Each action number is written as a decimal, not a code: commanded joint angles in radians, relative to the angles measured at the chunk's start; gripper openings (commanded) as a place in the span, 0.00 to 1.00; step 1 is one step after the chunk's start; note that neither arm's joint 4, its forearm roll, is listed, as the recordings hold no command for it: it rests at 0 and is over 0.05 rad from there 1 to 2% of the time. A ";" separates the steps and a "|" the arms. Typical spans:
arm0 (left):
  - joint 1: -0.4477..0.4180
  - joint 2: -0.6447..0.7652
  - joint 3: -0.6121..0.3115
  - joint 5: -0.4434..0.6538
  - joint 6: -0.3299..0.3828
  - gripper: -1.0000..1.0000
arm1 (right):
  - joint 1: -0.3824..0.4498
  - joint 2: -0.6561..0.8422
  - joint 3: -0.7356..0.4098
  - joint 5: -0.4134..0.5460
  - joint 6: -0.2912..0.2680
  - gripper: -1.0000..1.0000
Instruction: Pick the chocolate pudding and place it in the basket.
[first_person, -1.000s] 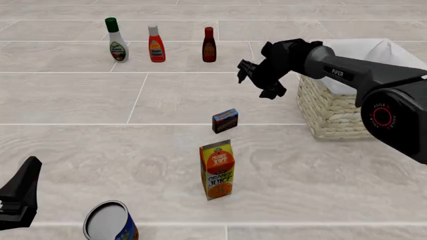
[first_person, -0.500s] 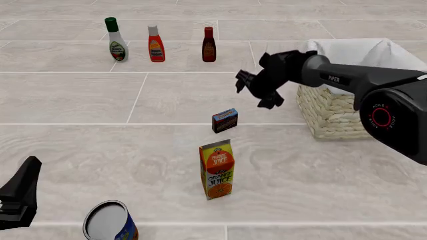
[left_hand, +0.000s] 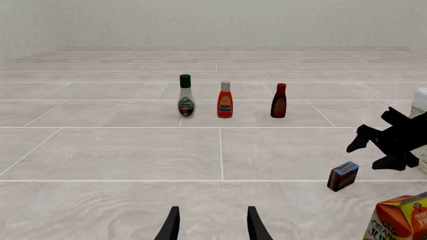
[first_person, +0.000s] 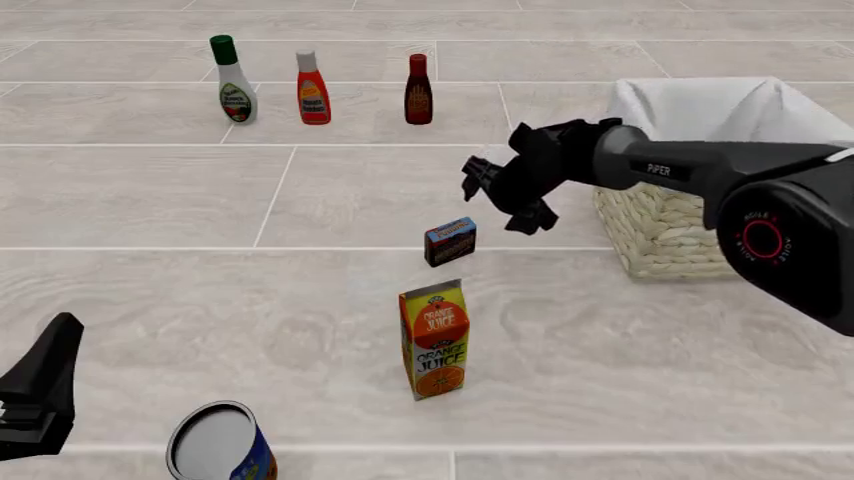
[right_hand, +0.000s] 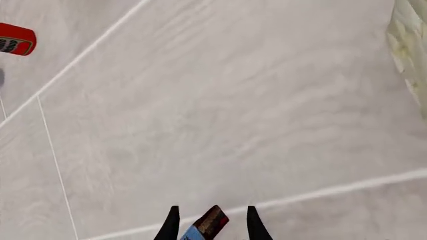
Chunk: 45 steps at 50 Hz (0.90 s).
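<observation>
The chocolate pudding (first_person: 451, 241) is a small brown box with a blue and red-orange face, standing on the tiled surface mid-table. My right gripper (first_person: 502, 196) hangs open above it, a little beyond and to its right, apart from it. In the right wrist view the pudding (right_hand: 207, 224) shows low between the two open fingers (right_hand: 172, 223). The wicker basket (first_person: 667, 215) with white cloth lining stands to the right, behind the right arm. My left gripper (left_hand: 212, 227) is open with nothing between its fingers, low at the near left (first_person: 40, 395). The left wrist view also shows the pudding (left_hand: 343, 176).
An orange juice carton (first_person: 434, 340) stands just in front of the pudding. A tin can (first_person: 220, 445) lies near the front edge. A green-capped bottle (first_person: 235, 80), a red bottle (first_person: 312, 88) and a dark bottle (first_person: 418, 90) line the back.
My right gripper has moved down and to the left, nearer the pudding. The left arm and all objects have stayed put.
</observation>
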 joint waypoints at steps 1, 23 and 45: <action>0.000 0.000 0.000 0.000 0.000 1.00 | 0.029 -0.004 0.034 -0.034 0.025 1.00; 0.000 0.000 0.000 0.000 0.000 1.00 | 0.059 0.000 0.087 -0.087 0.072 1.00; 0.000 0.000 0.000 0.000 0.000 1.00 | 0.087 0.026 0.097 -0.121 0.108 1.00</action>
